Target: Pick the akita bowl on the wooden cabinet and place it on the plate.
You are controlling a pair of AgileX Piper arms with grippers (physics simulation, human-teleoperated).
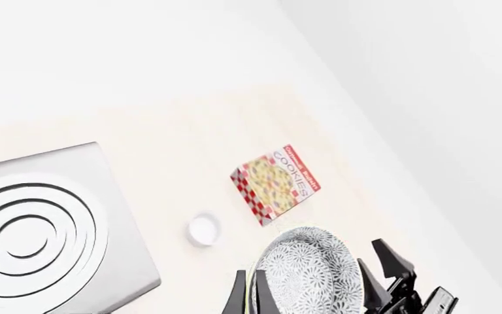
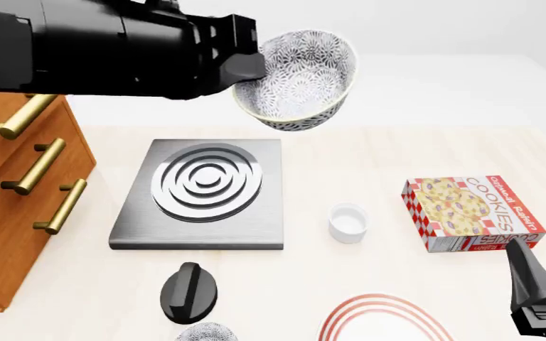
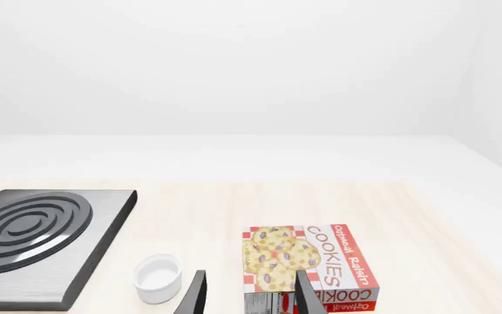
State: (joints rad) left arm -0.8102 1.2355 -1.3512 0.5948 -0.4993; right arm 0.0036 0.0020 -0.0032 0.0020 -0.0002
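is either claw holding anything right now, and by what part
The left claw holds the akita bowl by its rim, one finger inside and the other outside. The right claw is open and holds nothing.

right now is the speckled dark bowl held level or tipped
Tipped. In the front view the speckled dark bowl hangs in the left gripper above the table, its opening turned toward the camera so the inside shows.
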